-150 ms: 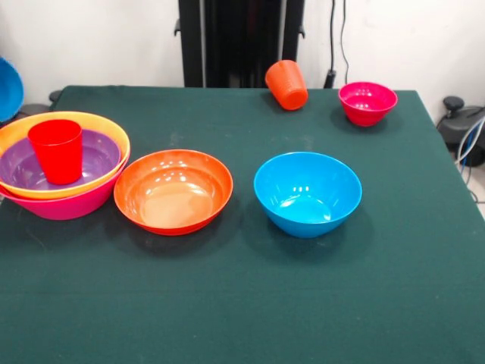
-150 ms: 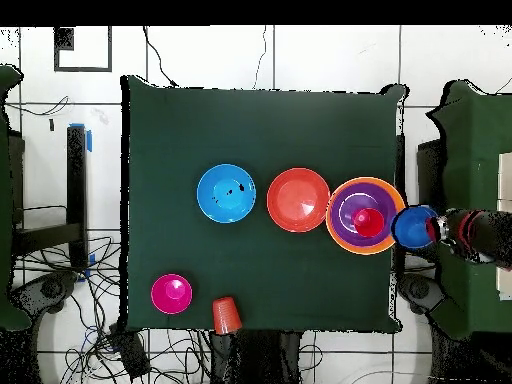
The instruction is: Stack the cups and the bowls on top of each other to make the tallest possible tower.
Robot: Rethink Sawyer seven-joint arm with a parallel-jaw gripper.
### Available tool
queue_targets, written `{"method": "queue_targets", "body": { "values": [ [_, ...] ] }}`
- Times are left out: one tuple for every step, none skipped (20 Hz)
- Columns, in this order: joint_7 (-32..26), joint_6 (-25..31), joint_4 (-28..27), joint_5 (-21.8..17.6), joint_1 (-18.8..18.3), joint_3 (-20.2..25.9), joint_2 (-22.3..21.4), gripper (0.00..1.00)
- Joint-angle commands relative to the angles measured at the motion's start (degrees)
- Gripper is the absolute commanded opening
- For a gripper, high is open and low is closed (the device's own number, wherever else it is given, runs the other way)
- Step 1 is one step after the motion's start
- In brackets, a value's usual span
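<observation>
All the pieces are glossy, smooth moulded plastic on a dark green cloth-covered table [image 1: 250, 303]. The big round pink bowl [image 1: 72, 203] holds a big yellow-orange bowl [image 1: 15, 133], which holds a purple bowl [image 1: 98, 155]. A small tapered red cup [image 1: 56, 150] stands upright in the purple one. Seen from the front, a shallow red-orange bowl [image 1: 173, 191] sits just right of the pink bowl, with a medium blue bowl [image 1: 307, 193] farther right. Well beyond lie an orange cup [image 1: 287, 84] tipped on its side and a small magenta bowl [image 1: 367, 102]. From overhead, a small blue bowl [image 2: 413, 227] hangs in the air just off the table beside the pink bowl, meeting a dark, red-banded shape [image 2: 468, 232]. That is the gripper, closed on the bowl.
</observation>
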Motion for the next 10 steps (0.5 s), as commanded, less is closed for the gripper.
{"method": "queue_targets", "body": {
  "values": [
    [-26.65, 4.33, -4.02, -2.94, 0.87, 5.44, 5.82, 0.00],
    [-26.71, 4.22, -3.74, -2.91, 0.82, 5.57, 5.75, 0.00],
    [-26.41, 4.21, -2.63, -2.58, 0.48, 5.73, 5.30, 0.00],
    [-26.11, 4.19, -1.52, -2.25, 0.14, 5.88, 4.84, 0.00],
    [-25.38, 4.68, 0.92, -1.68, -0.58, 5.85, 3.31, 0.00],
    [-25.13, 4.95, 2.53, -1.38, -1.10, 6.00, 2.24, 0.00],
    [-24.45, 5.50, 5.37, -0.63, -2.13, 6.23, 0.22, 0.00],
    [-23.98, 5.79, 6.77, -0.38, -2.61, 6.27, -0.97, 0.00],
    [-23.34, 6.17, 8.91, 0.11, -3.44, 6.35, -2.88, 0.00],
    [-22.92, 6.31, 9.99, 0.23, -3.85, 6.42, -4.04, 0.00]
  ]
}}
